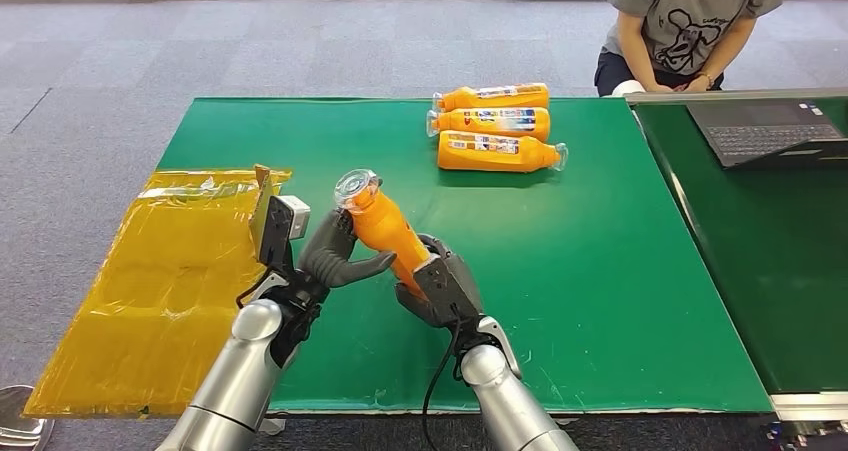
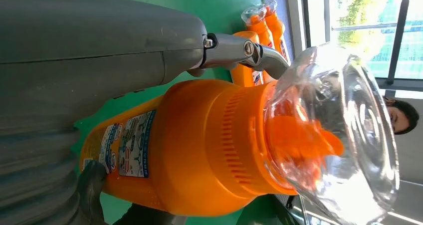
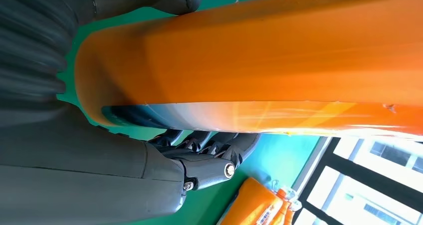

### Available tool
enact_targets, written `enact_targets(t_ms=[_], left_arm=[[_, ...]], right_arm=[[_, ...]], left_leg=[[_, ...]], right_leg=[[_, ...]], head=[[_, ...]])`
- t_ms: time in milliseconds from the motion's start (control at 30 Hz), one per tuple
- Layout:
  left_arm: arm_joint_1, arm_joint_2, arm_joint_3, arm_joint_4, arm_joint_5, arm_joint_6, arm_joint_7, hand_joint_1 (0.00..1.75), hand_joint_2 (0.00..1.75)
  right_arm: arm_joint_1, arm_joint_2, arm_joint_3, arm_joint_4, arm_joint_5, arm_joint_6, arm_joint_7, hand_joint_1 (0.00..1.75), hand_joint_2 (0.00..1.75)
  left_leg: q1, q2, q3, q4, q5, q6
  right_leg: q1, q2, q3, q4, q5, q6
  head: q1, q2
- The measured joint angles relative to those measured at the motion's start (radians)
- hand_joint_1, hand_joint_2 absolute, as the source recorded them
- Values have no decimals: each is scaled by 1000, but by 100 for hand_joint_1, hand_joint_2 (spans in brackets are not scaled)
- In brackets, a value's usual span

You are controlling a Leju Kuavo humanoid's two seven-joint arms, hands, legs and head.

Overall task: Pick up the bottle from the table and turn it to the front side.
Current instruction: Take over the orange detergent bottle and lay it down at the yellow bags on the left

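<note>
Both hands meet over the near part of the green table [image 1: 600,271]. I see my right hand [image 1: 440,289] grasping the lower body of the orange bottle [image 1: 385,226], which is lifted and tilted, clear cap up and away. My left hand [image 1: 335,256] is open beside its neck. Three more bottles [image 1: 495,123] lie at the far edge, near a seated person [image 1: 680,26].

Bright, even light (window glare)
</note>
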Motion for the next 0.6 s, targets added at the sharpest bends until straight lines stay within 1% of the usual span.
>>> enact_targets(t_ms=[367,400,500,533,600], left_arm=[[-10,0,0,36,0,0,-5,0,175],[-12,0,0,39,1,0,-8,31,175],[-14,-1,0,49,3,0,-16,162,175],[-15,-2,0,51,4,1,-18,175,175],[-15,-3,0,55,8,2,-23,175,175]], right_arm=[[0,0,0,0,0,0,-6,175,175],[0,0,0,0,0,0,-6,175,175],[0,0,0,0,-2,0,-6,175,175],[0,0,0,0,-3,-1,-6,175,175],[0,0,0,0,-5,-1,-6,175,175]], left_leg=[[0,0,0,0,0,0],[0,0,0,0,0,0],[0,0,0,0,0,0],[0,0,0,0,0,0],[0,0,0,0,0,0]], right_leg=[[0,0,0,0,0,0],[0,0,0,0,0,0],[0,0,0,0,0,0],[0,0,0,0,0,0],[0,0,0,0,0,0]], head=[[0,0],[0,0],[0,0],[0,0],[0,0]])
